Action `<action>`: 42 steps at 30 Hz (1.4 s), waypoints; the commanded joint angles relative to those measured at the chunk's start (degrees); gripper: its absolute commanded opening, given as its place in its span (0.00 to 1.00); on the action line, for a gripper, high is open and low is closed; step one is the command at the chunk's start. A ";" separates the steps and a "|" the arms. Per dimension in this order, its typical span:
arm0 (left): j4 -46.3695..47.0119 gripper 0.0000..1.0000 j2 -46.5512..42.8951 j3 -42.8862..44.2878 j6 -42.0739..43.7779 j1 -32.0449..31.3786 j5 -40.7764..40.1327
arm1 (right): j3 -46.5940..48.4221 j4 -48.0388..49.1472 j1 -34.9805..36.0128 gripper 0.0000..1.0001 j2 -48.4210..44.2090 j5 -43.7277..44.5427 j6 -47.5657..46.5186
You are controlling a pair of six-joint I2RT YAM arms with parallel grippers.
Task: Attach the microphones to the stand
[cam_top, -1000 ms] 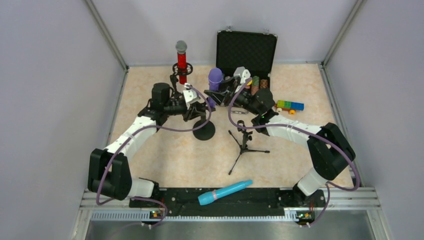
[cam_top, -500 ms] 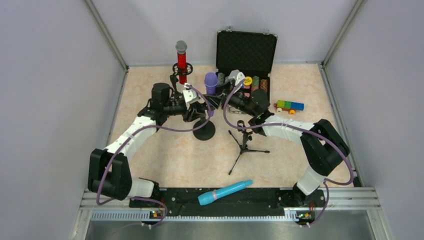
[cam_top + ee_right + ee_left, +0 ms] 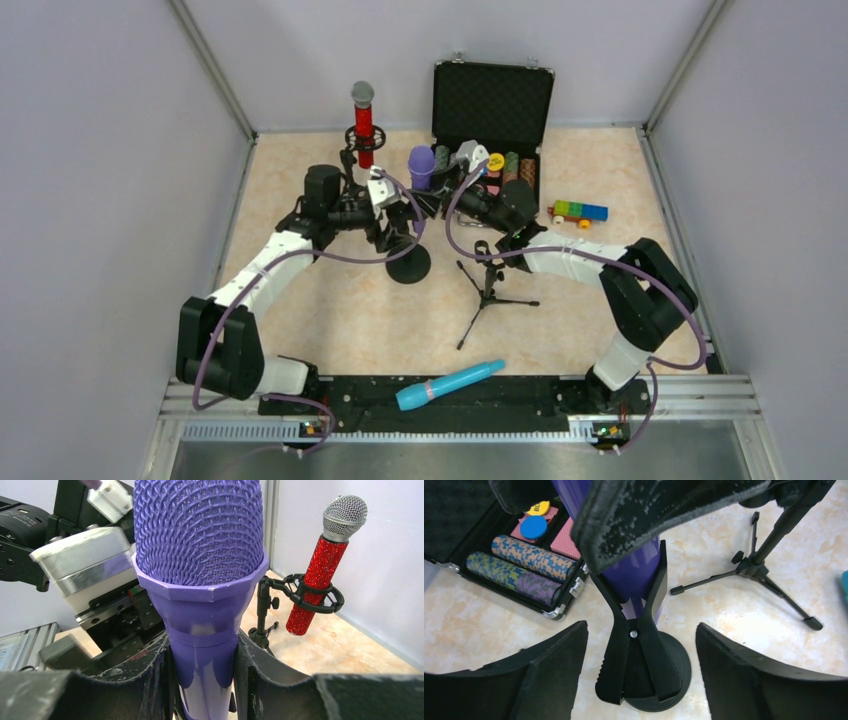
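Observation:
The purple microphone (image 3: pixel 421 163) stands upright in the black spring clip (image 3: pixel 636 650) of the round-base stand (image 3: pixel 408 262). The clip's prongs hug the purple microphone's (image 3: pixel 639 575) lower body. My right gripper (image 3: pixel 202 655) is shut on the purple microphone (image 3: pixel 200 555) just below its head. My left gripper (image 3: pixel 641 630) is open, its fingers either side of the clip's handles without touching them. The red microphone (image 3: pixel 362 125) sits upright in a ring-mount stand (image 3: pixel 300 592) at the back. The turquoise microphone (image 3: pixel 450 384) lies at the near edge between the arm bases.
A small tripod stand (image 3: pixel 487 285) stands just right of the round base. An open black case (image 3: pixel 492 100) with poker chips (image 3: pixel 524 565) sits behind the grippers. A coloured block toy (image 3: pixel 580 211) lies to the right. Grey walls enclose the table.
The right gripper lowered the purple microphone upright into the clip. The left gripper's jaws have opened off the clip handles.

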 commanded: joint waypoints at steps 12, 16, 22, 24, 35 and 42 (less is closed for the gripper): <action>0.87 0.99 -3.12 0.99 3.25 -0.44 -2.57 | 0.86 0.24 1.13 0.57 -0.87 -0.48 1.30; 0.82 0.99 -4.80 0.70 3.82 -0.44 -7.21 | 0.86 -0.34 1.13 0.73 -2.01 -0.27 1.95; 2.37 0.99 -10.43 -0.80 5.74 -0.39 -13.41 | 0.70 -3.53 1.15 0.89 -4.23 0.80 0.23; 2.99 0.99 -13.00 -1.29 6.07 -0.44 -15.70 | 0.62 -4.43 1.12 0.92 -4.95 1.49 -0.12; 5.40 0.99 -28.17 -5.59 -0.18 -0.44 -22.42 | -2.14 -11.00 1.18 0.99 -11.02 5.80 -1.57; 5.66 0.99 -34.58 -9.30 -12.48 -0.44 -20.79 | -6.45 -17.87 1.16 0.99 -18.64 9.12 -2.38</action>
